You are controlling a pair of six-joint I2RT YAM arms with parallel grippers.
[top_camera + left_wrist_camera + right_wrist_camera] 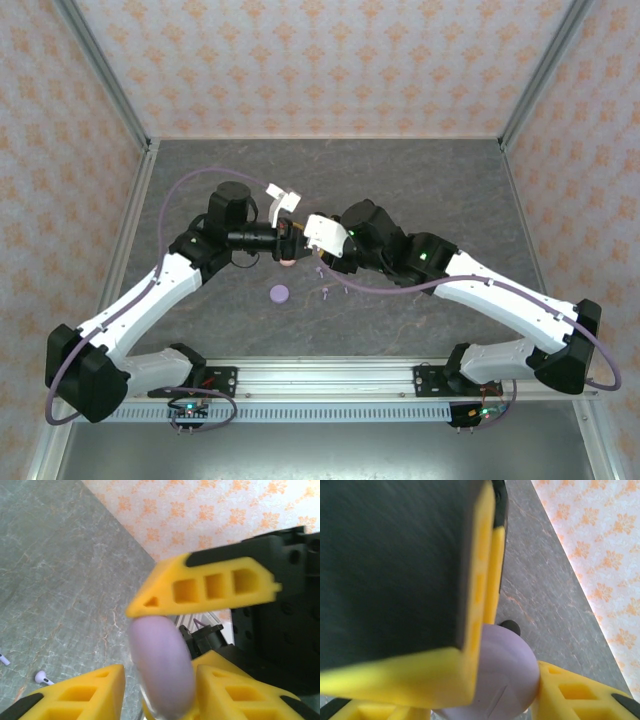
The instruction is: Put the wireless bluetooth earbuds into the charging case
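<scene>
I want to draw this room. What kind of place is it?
Probably a robot testing booth, not a home. A left arm and right arm are bolted to a metal rail at a grey table, and flowery panels wall it in.

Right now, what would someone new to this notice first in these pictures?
The two arms meet tip to tip mid-table, left gripper and right gripper both at one rounded lavender case. Bright yellow fingers flank it in the left wrist view. On the grey table nearer the bases lies a small lavender disc, a tiny earbud to its right.
</scene>
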